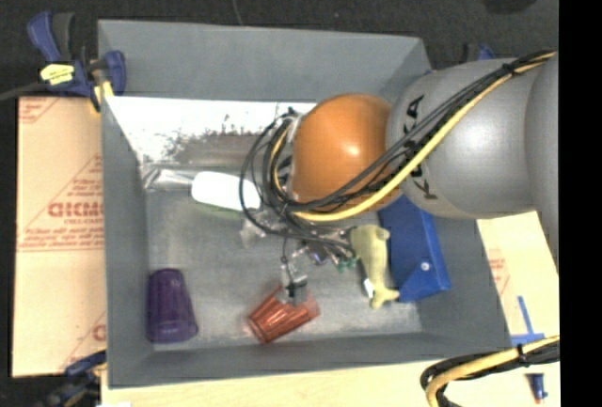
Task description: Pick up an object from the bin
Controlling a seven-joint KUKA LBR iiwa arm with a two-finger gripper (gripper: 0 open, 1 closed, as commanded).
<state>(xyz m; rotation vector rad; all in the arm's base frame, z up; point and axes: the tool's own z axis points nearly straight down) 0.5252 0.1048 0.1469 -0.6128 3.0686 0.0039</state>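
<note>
Bare bin floor between purple cup and red cup, pale toy and blue block crowd right

Single overhead camera, slightly oblique, bin mid-frame.

We see a grey bin. Inside, the tumbler is dark purple, the ribbed cup is red, the toy is pale yellow, the block is blue and the bottle is white. The arm is silver with black letters, its cover is orange and its cables are black and yellow.
</note>
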